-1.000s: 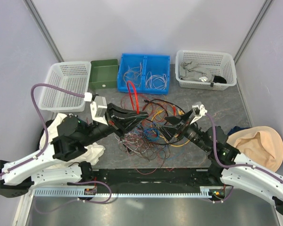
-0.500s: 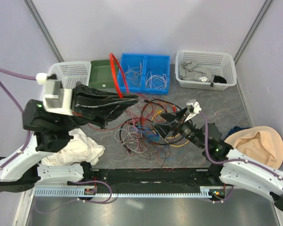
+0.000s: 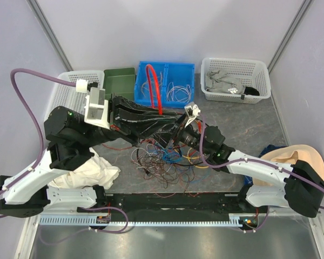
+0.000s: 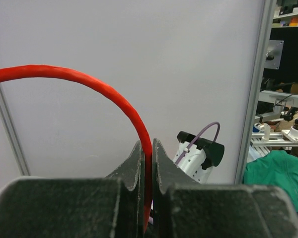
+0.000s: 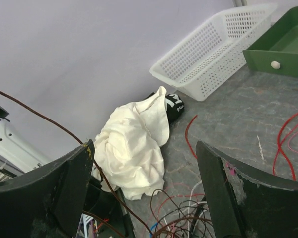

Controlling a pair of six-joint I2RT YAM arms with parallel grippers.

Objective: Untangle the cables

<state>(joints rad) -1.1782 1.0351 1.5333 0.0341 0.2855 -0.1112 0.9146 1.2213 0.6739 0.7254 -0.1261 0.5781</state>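
The right gripper (image 5: 144, 148) is held wide open, nothing gripped, over the tangled cables (image 3: 167, 159). The left gripper (image 4: 147, 148) is clamped on a red cable (image 4: 104, 89), arched up before the blue bin (image 3: 181, 73); its lower end is hidden by the fingers (image 4: 134, 168).

- Top view: bright, even, diffuse overhead light; shadows soft and faint; slight wide-angle lean at the frame edges.
- Left wrist view: left gripper (image 4: 145, 148) close, dark, soft-focus; red cable (image 4: 114, 94) fairly crisp against a bright wall (image 4: 64, 39).
- Right wrist view: right gripper (image 5: 145, 146) underexposed, slightly blurred; white cloth (image 5: 131, 148) well lit.
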